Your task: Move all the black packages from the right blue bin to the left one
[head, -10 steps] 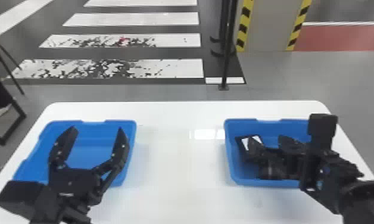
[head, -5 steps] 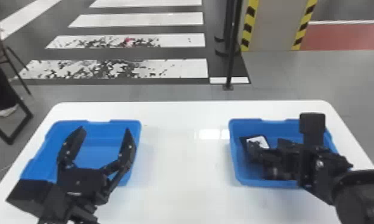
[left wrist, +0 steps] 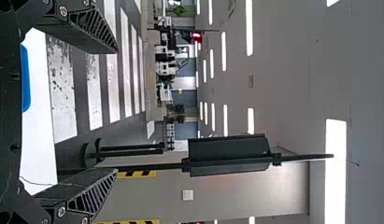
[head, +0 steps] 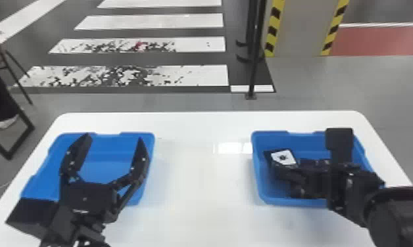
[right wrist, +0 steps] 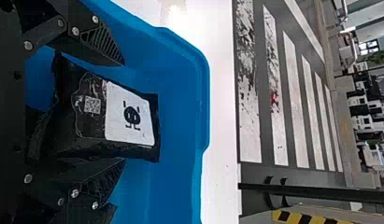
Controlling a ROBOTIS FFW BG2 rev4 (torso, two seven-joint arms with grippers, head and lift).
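Observation:
In the head view, my left gripper (head: 115,139) is over the left blue bin (head: 150,157), its fingers wide apart; in the left wrist view, the left gripper (left wrist: 117,112) holds nothing. My right gripper (head: 279,179) is down in the right blue bin (head: 255,164), beside a black package with a white label (head: 283,157). The right wrist view has the right gripper (right wrist: 123,112) open around that black package (right wrist: 91,126), one finger on each side, with a small gap at one finger. More dark wrapping lies partly hidden under the hand.
Both bins stand on a white table (head: 199,184), with a wide strip of tabletop between them. Beyond its far edge a black pole (head: 253,65) rises from the floor. The right bin's walls (right wrist: 204,93) stand close around the right hand.
My right gripper has shifted left inside the right bin, toward the labelled package. The whole head view has moved slightly; the left gripper keeps its place over the left bin.

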